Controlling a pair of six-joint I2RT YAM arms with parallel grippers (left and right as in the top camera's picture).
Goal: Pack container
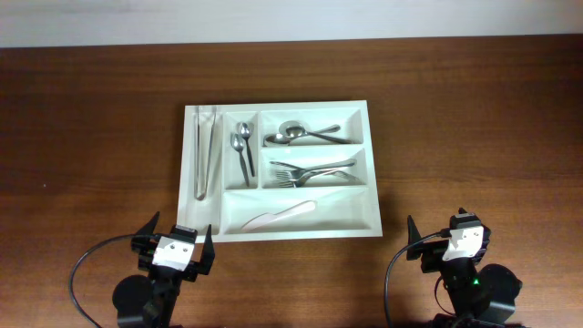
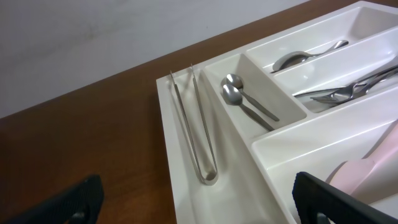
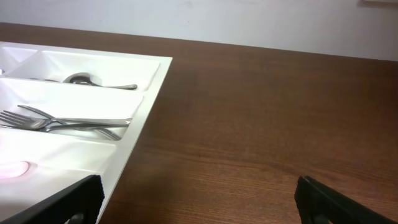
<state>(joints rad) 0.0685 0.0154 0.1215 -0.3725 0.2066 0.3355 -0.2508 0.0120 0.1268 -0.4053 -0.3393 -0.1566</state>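
The white cutlery tray [image 1: 373,173] lies in the middle of the wooden table. Metal tongs [image 1: 204,150] lie in its far left long compartment, two small spoons [image 1: 242,146] in the narrow one beside it, larger spoons [image 1: 301,134] top right, forks [image 1: 310,172] in the middle right, a pale pink utensil [image 1: 278,215] in the bottom compartment. The tray [image 2: 186,186] and tongs [image 2: 196,134] also show in the left wrist view. My left gripper [image 1: 175,246] is open and empty just off the tray's front left corner. My right gripper [image 1: 451,239] is open and empty, right of the tray [image 3: 134,143].
Bare brown wood surrounds the tray on all sides. A pale wall edge [image 1: 273,18] runs along the back of the table. Black cables [image 1: 86,273] loop beside each arm base at the front edge.
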